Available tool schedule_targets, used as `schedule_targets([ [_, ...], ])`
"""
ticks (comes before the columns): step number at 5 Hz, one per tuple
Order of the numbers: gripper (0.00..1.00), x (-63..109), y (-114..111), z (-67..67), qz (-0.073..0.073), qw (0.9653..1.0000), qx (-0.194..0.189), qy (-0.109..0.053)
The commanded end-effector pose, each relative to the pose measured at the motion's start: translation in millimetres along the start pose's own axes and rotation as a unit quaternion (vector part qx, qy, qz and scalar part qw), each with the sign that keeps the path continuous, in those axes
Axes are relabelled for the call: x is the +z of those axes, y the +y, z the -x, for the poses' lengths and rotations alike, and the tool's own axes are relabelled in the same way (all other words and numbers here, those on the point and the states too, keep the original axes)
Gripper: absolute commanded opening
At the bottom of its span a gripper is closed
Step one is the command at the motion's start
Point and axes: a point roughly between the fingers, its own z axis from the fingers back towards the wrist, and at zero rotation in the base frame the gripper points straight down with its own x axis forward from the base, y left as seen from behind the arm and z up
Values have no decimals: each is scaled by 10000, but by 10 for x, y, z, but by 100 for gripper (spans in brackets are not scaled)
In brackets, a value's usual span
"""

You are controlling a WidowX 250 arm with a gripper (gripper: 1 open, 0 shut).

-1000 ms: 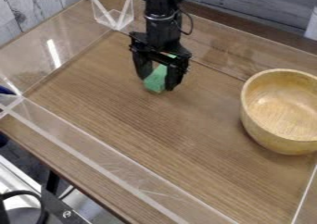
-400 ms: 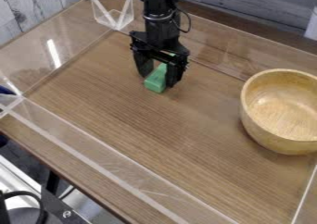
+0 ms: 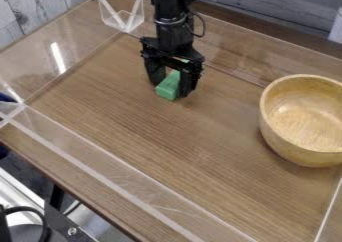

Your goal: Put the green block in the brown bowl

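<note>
While the gripper (image 3: 173, 81) stands spread, the green block (image 3: 168, 86) lies between its fingers — ungripped.

Bright even light, soft blur, glare on clear wall (image 3: 60, 54).

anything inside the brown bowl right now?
The brown bowl looks empty: bare wood on its far inner wall and floor. Its near wall hides a strip of the floor. The green block sits on the table between the open end effector fingers.

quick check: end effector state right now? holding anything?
End effector: open, fingers straddling the green block on the table, not yet closed on it.
</note>
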Motion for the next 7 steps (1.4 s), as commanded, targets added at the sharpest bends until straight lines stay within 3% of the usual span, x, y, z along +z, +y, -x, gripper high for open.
schedule_targets([
  [1,100,478,18,-93,-82,9978,-27,-663],
  [2,100,390,23,-112,-112,9979,-10,-631],
  [4,100,154,11,-117,-175,9991,-24,-382],
  [5,0,78,9,-134,-194,9992,-9,-336],
  [6,100,120,-4,-128,-173,9993,-6,-341],
  [7,0,89,-1,-144,-167,9993,11,-322],
])
